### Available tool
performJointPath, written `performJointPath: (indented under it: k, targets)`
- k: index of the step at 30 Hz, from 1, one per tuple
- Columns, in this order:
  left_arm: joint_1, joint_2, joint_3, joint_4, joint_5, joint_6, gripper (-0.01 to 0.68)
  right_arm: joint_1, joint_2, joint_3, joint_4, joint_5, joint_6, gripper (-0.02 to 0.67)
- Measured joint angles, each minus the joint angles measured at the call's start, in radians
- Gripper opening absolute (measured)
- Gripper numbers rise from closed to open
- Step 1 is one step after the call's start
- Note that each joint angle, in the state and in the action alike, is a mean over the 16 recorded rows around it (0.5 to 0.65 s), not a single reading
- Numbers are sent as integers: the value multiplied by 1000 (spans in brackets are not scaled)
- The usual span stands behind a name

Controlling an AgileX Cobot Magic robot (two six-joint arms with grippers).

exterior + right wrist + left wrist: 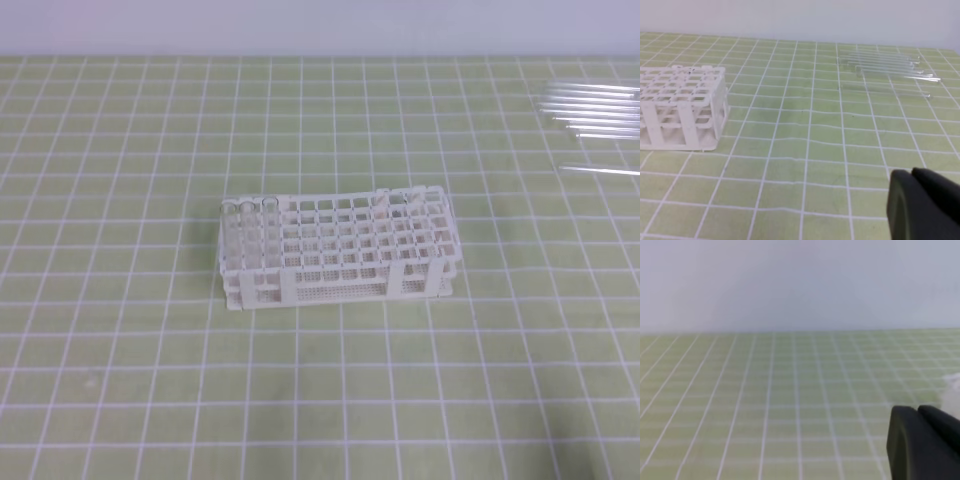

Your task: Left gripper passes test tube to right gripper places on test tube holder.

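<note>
The white test tube holder (340,290) stands mid-table, and three clear tubes (247,235) stand upright in its left end. Several clear test tubes (595,110) lie flat at the back right, one (600,170) a little apart and nearer. The right wrist view shows the holder (720,115) at the left and the lying tubes (885,65) far ahead. My left gripper (917,410) is shut with nothing between its fingers, low over bare mat. My right gripper (911,172) is also shut and holds nothing. Neither gripper appears in the high view.
A green mat with a white grid (320,400) covers the table up to a pale wall (320,25) at the back. A blurred white shape (952,387) sits at the right edge of the left wrist view.
</note>
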Motion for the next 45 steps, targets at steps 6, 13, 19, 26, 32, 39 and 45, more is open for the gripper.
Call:
performJointPath:
  k: [6, 13, 19, 26, 32, 39, 45]
  targets:
    - [66, -100, 71, -30, 90, 22, -2, 0, 0, 0, 0, 0, 0, -18]
    - [88, -128, 113, -24, 145, 12, -2, 0, 0, 0, 0, 0, 0, -18]
    - [88, -126, 116, -20, 165, 7, -2, 0, 0, 0, 0, 0, 0, -18]
    - [84, -122, 114, -32, 166, 6, -2, 0, 0, 0, 0, 0, 0, -18]
    - [64, -128, 116, -51, 162, 4, -2, 0, 0, 0, 0, 0, 0, -18]
    - [39, -128, 117, -86, 161, 1, -2, 0, 0, 0, 0, 0, 0, -18]
    - [29, -133, 119, -130, 156, 0, -2, 0, 0, 0, 0, 0, 0, -18]
